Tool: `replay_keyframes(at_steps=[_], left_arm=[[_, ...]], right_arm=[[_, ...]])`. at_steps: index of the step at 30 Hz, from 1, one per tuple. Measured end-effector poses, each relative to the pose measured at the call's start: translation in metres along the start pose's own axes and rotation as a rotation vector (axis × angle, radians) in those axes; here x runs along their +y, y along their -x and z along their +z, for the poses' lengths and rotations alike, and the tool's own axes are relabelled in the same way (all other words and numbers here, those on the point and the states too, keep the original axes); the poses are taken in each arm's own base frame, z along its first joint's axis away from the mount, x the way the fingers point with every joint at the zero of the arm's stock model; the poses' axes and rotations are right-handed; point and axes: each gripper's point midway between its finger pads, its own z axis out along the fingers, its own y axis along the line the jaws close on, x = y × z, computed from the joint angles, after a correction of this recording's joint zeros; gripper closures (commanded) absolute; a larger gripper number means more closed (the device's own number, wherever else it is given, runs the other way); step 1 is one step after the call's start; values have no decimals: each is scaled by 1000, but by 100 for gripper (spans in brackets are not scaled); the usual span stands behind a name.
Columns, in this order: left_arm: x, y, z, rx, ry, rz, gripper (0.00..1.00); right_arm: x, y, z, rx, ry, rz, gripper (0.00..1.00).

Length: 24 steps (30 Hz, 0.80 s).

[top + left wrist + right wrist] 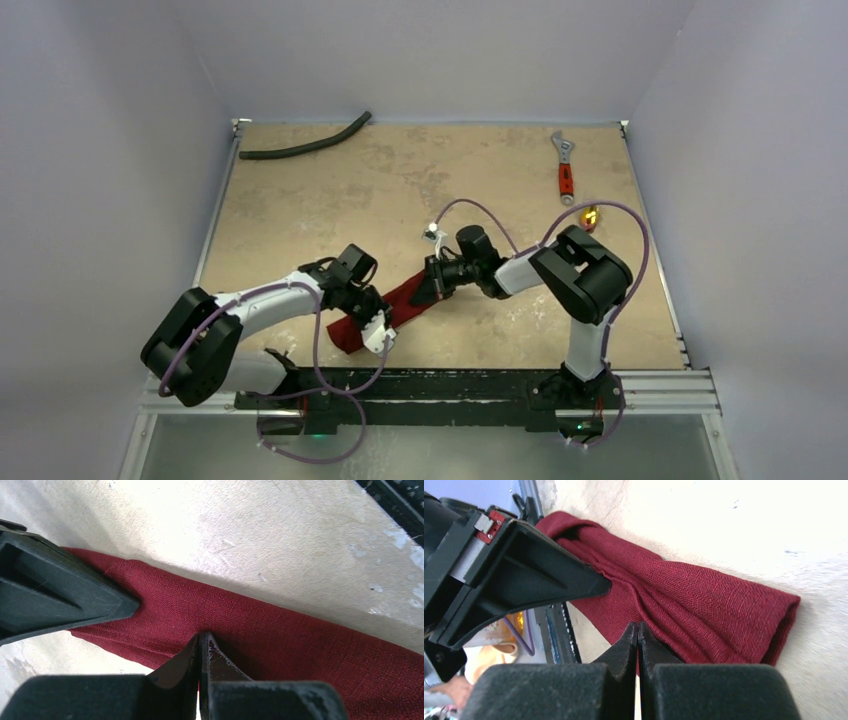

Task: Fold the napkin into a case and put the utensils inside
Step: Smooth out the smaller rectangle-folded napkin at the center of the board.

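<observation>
The beige worktop [420, 190] fills the scene, with both arms bent inward over its near middle. The left arm [260, 305] reaches right from its base, and the right arm [585, 280] folds back to the left. Between them lies the napkin [403, 297], folded into a narrow dark red strip that runs slantwise from near left to far right, flat on the worktop. A black hose [305, 148] lies along the far left edge. A red-handled wrench [565, 170] lies at the far right. The left tool [202, 642] sits over the near left part of the strip, its jaws together and their tips down on the cloth. The right tool [639, 630] is at the far right part, also with jaws together, and creases in the cloth run toward its tips. For either tool I cannot tell whether a fold is caught between the jaws. The utensils [590, 215] show only as a small gold glint on the right, just near of the wrench handle and well apart from the napkin. Single pieces are too small to tell.
</observation>
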Motion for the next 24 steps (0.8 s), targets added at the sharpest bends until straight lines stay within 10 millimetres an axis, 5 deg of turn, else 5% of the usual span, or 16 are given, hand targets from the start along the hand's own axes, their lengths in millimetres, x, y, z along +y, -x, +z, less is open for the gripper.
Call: replay_keyframes(at_steps=[5,10,15,24], left_arm=[[12,-4,4,8,49,30,100],[31,-13,8,34,104,71,100],[33,-14,5,44,98,50,100],[21,-5,-18,61,9,-67,100]], right_arm=[[11,22,-10,-55,-33,-61,100],[26,45,4,-77,1,-129,100],[1,20,27,-7,2,-66,100],[-1,28,38,6,40,-56,100]])
